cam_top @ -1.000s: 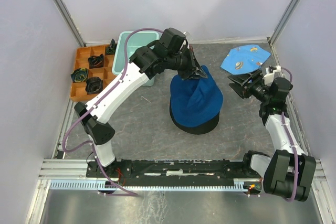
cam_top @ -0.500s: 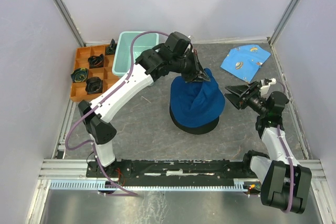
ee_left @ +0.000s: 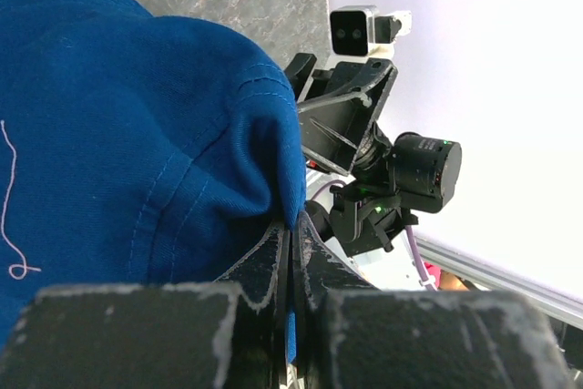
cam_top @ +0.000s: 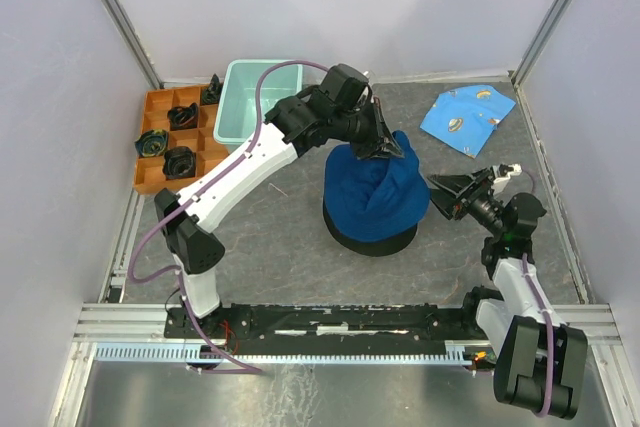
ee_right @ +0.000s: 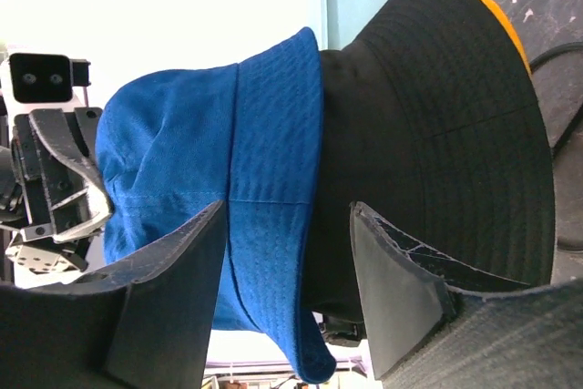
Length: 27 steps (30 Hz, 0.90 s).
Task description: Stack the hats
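A blue hat [cam_top: 375, 192] sits over a black hat [cam_top: 372, 241] in a stack at the table's middle. In the right wrist view the blue hat [ee_right: 182, 152] covers the black hat [ee_right: 428, 116], and a yellow-orange hat's edge [ee_right: 508, 29] peeks out beneath. My left gripper [cam_top: 391, 148] is shut on a pinched fold of the blue hat's crown [ee_left: 137, 134], with cloth squeezed between its fingers [ee_left: 293, 225]. My right gripper [cam_top: 447, 196] stands open just right of the stack, and its fingers [ee_right: 287, 211] frame the blue brim and black side without touching them.
A mint-green tub [cam_top: 250, 97] stands at the back left beside an orange compartment tray [cam_top: 170, 142] holding small dark items. A flat printed light-blue cloth [cam_top: 465, 112] lies at the back right. Grey walls close in on both sides.
My right gripper has swung down and left from near the printed cloth to beside the stack. The left gripper has shifted slightly right, still pinching the blue crown.
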Each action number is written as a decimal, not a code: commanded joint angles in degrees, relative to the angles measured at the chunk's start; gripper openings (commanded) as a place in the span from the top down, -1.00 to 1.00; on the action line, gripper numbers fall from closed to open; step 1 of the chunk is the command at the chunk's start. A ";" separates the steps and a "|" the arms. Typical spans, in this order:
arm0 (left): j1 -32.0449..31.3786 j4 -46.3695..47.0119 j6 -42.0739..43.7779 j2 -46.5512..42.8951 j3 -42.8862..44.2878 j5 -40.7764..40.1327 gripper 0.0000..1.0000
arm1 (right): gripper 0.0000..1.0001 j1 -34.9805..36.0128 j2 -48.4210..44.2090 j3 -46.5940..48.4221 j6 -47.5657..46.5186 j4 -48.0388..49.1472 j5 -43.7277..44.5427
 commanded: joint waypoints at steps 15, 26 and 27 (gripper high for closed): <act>-0.48 4.73 3.34 -0.12 -2.51 -2.33 0.94 | 0.10 2.32 -2.62 -5.52 9.28 14.50 -0.24; -0.44 7.35 2.72 -2.12 -5.69 -2.82 0.78 | 0.78 4.42 -2.42 -4.50 6.60 11.34 0.83; -0.37 7.42 2.80 -2.85 -5.97 -3.26 0.64 | 0.81 4.43 -2.22 -4.03 5.21 10.12 0.69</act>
